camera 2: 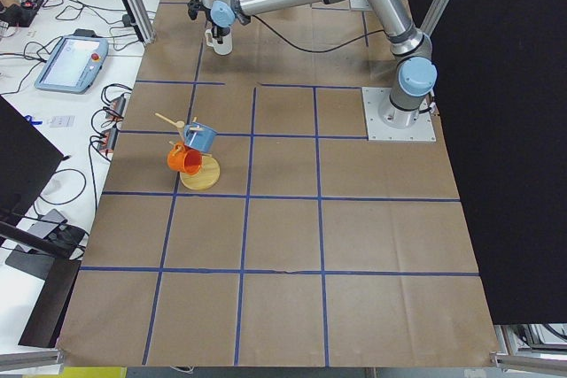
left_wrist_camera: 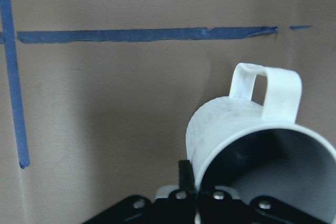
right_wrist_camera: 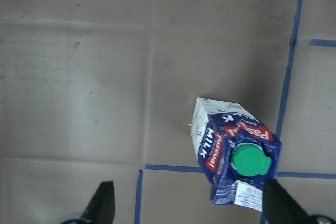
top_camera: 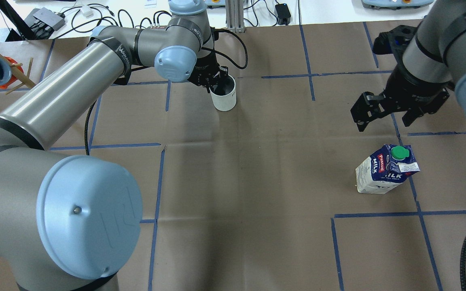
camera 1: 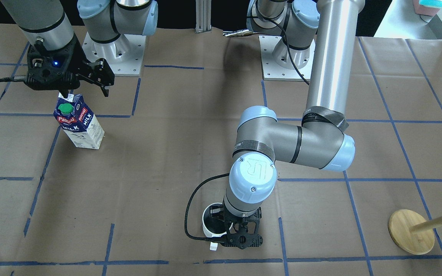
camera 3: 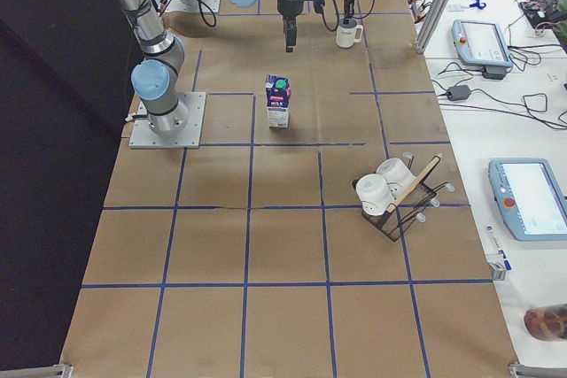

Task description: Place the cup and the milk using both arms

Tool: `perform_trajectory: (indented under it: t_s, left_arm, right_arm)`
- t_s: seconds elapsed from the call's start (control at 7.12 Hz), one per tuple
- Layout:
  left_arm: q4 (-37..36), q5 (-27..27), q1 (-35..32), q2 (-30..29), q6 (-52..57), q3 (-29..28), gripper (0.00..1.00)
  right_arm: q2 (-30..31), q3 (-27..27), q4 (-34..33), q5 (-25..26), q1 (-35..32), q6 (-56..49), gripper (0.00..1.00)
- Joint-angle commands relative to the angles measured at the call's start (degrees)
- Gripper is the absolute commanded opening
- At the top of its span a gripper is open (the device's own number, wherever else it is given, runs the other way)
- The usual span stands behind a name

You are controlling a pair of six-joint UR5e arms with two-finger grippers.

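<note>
**Cup.** The cup is a white mug with a dark inside. It is upright, with its handle turned away from the robot. It lies well apart from the right arm's base plate, out toward the operators' side and across toward the robot's left. The views do not settle whether its foot rests on the brown paper table cover or hangs just above it.

**Left gripper.** The left gripper comes down on the cup from above. One finger is inside the rim and one outside, pinching the cup wall a quarter turn round from the handle.

**Milk.** The milk stands upright and free on the cover, near the base plate and just in front of it. Its green cap faces up. Nothing touches it.

**Right gripper.** The right gripper hangs above the carton and clear of it. Its fingers are spread wide, and the wrist view shows one at each lower corner with the carton between them.

**Other items.** A wooden mug stand is far from the base plate, toward the operators' side and partway toward the robot's left.

**Progress (judgement).**
- The milk looks either already set down or not yet picked up. The frames do not decide which.
- The cup step is open, because the cup is gripped and not released.
- To finish, the left fingers must open and lift clear, and the carton's position must be confirmed.
</note>
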State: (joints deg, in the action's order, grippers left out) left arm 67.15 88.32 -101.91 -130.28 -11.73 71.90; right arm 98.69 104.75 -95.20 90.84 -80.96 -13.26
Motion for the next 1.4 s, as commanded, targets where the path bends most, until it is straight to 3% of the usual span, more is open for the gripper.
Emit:
perform_trajectory:
  t_s: [0.0,0.14,0.28,0.56,0.7,0.84,1.12,1.26]
  left_arm:
    - [0.1,0.4,0.0,0.0,-0.1,0.1,0.91]
    - [0.3,0.3,0.0,0.4,-0.7,0.1,0.99]
    - [3.0,0.2,-0.1,2.5,-0.9,-0.2,1.0]
    - [14.4,1.6,1.4,14.3,2.8,1.6,1.0]
    - [18.8,5.8,1.5,19.7,5.3,4.4,1.0]
    - [19.0,7.0,1.7,25.3,5.4,9.3,1.0]
    - [18.7,6.1,6.1,42.1,7.3,23.4,1.0]
    - [18.6,5.5,8.1,46.3,7.3,28.6,1.0]
  right_arm:
    - [2.5,4.8,-4.6,-0.6,6.3,-7.0,1.0]
    - [2.7,4.9,-5.0,-0.6,6.4,-7.0,1.0]
    - [2.1,5.2,-5.2,-0.6,6.7,-7.4,1.0]
    - [1.8,5.5,-5.3,-0.6,6.6,-6.0,1.0]
    - [0.7,5.5,-5.3,-0.7,6.6,-2.7,1.0]
    - [-0.7,5.5,-6.2,-0.4,6.6,-2.2,1.0]
    - [-2.1,9.0,-10.1,0.1,6.9,-2.2,1.0]
    - [-2.1,11.7,-13.2,0.1,7.5,-2.3,1.0]
